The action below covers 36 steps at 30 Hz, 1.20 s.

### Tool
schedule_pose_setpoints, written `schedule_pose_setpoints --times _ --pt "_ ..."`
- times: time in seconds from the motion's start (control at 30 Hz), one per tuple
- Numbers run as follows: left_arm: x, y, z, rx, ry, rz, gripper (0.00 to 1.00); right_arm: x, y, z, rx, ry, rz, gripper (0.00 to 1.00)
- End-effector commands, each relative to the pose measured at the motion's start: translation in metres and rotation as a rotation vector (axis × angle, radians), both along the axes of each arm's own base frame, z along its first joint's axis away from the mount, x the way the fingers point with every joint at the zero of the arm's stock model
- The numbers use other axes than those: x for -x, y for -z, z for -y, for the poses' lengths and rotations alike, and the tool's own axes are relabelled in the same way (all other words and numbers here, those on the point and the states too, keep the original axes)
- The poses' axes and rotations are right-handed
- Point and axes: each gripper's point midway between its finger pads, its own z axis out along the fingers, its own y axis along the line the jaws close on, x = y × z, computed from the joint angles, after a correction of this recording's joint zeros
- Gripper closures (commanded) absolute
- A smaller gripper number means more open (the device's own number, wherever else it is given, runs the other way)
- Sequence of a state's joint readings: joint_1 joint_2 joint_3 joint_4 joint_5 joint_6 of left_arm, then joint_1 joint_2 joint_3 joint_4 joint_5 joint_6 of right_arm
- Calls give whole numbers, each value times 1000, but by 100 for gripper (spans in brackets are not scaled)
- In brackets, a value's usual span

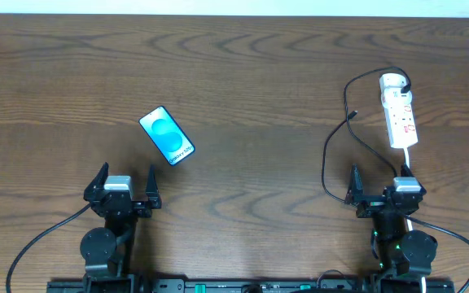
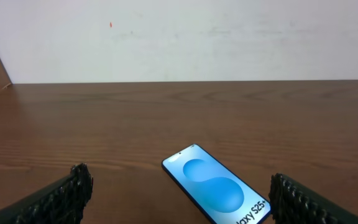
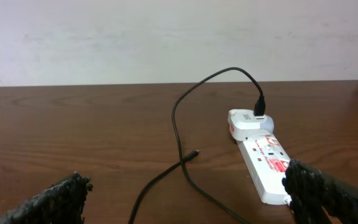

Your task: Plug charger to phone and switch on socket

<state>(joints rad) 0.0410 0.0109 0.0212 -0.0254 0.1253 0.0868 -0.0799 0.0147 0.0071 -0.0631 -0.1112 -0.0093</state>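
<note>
The phone (image 1: 167, 135) lies flat and slanted on the wooden table, its blue screen facing up, just ahead and to the right of my open left gripper (image 1: 128, 171). In the left wrist view the phone (image 2: 216, 190) sits between and beyond the empty gripper (image 2: 179, 193). At the right the white socket (image 1: 398, 110) holds a white adapter at its far end. The black charger cable (image 1: 332, 138) loops from it, and its free connector tip (image 1: 355, 115) rests on the table. My right gripper (image 1: 379, 175) stands open on the near side of the tip (image 3: 195, 152), left of the socket (image 3: 267, 165).
The strip's white cord (image 1: 405, 159) runs back from its near end, past my right gripper, to the table's front edge. A pale wall borders the table's far side. The charger cable (image 3: 174, 115) crosses itself on the wood in front of the right gripper.
</note>
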Motion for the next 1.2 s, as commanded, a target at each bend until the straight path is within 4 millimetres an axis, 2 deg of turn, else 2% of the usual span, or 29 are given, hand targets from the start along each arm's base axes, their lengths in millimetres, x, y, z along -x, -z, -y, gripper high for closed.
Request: schedule_pose_setpoints --times 0.0,1.17 --pt "1 15 4 -10 23 -45 8 0 0 -1 11 -3 1 1" --pt "1 16 0 -12 1 -48 8 0 0 -1 11 -4 1 1"
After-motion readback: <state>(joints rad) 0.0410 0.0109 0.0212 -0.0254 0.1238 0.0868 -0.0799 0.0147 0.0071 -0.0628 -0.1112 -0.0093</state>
